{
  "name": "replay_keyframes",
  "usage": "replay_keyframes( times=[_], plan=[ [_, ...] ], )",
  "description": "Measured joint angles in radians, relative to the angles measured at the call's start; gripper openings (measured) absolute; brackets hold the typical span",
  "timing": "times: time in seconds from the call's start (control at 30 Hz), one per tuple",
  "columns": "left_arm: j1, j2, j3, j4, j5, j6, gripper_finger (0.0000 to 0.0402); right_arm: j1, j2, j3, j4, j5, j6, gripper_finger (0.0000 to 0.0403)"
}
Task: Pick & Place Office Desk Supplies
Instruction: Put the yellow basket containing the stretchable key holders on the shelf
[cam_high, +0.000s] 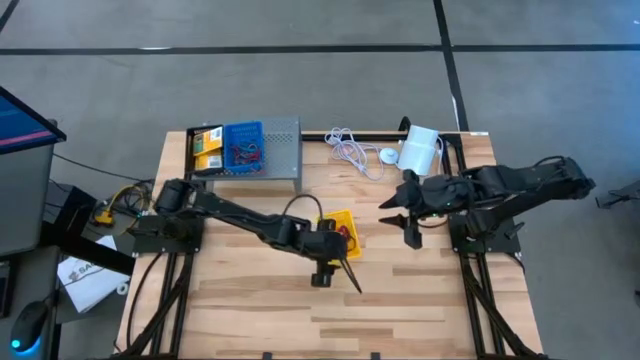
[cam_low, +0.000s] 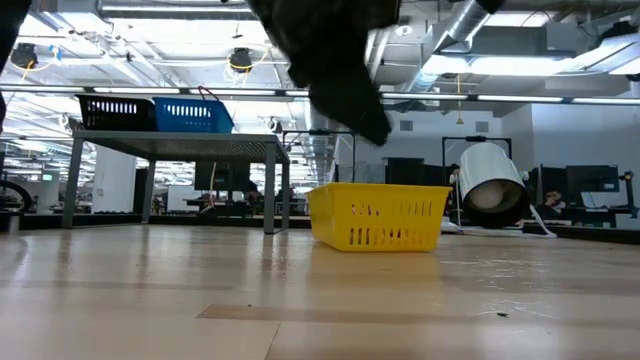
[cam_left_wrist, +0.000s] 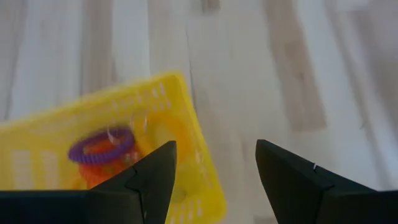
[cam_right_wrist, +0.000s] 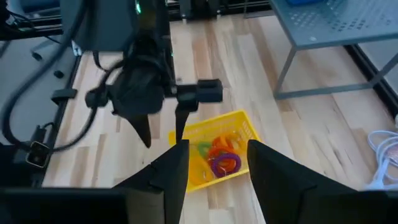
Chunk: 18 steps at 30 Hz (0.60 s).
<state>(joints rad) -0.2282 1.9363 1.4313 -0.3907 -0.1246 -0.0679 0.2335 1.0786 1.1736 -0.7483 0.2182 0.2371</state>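
Note:
The yellow bin (cam_high: 343, 222) (cam_low: 378, 215) stands on the wooden table near its middle. It holds purple (cam_left_wrist: 99, 146) (cam_right_wrist: 225, 165), orange (cam_right_wrist: 221, 143) and green (cam_right_wrist: 204, 148) loops. My left gripper (cam_high: 345, 270) (cam_left_wrist: 214, 162) (cam_right_wrist: 163, 134) hovers open just on the near side of the bin, fingers slanting down, with nothing between them. My right gripper (cam_high: 398, 222) (cam_right_wrist: 214, 162) is raised to the right of the bin, open and empty, pointing toward it. A black bin (cam_high: 207, 148) with yellow card packets and a blue bin (cam_high: 243, 145) with loops sit on a grey shelf (cam_high: 280, 150).
The grey shelf stands on legs (cam_low: 272, 185) at the table's far left. A coiled white cable (cam_high: 350, 150) and a white cylinder device (cam_high: 420, 148) (cam_low: 490, 185) lie at the far edge, right of the shelf. Bare wood spreads along the near side (cam_high: 300, 320).

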Motion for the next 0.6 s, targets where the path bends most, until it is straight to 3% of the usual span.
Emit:
replay_keyframes(
  times=[0.27,0.6],
  plan=[
    [-0.005,0.134,0.130,-0.140,-0.028,0.002,0.0214,0.056,0.036,-0.001,-0.040,0.020,0.002,0.0150],
    [0.000,0.202,0.153,-0.232,-0.033,-0.016,0.0214,0.075,0.060,-0.001,-0.044,0.020,0.001,0.0143]
  ],
)
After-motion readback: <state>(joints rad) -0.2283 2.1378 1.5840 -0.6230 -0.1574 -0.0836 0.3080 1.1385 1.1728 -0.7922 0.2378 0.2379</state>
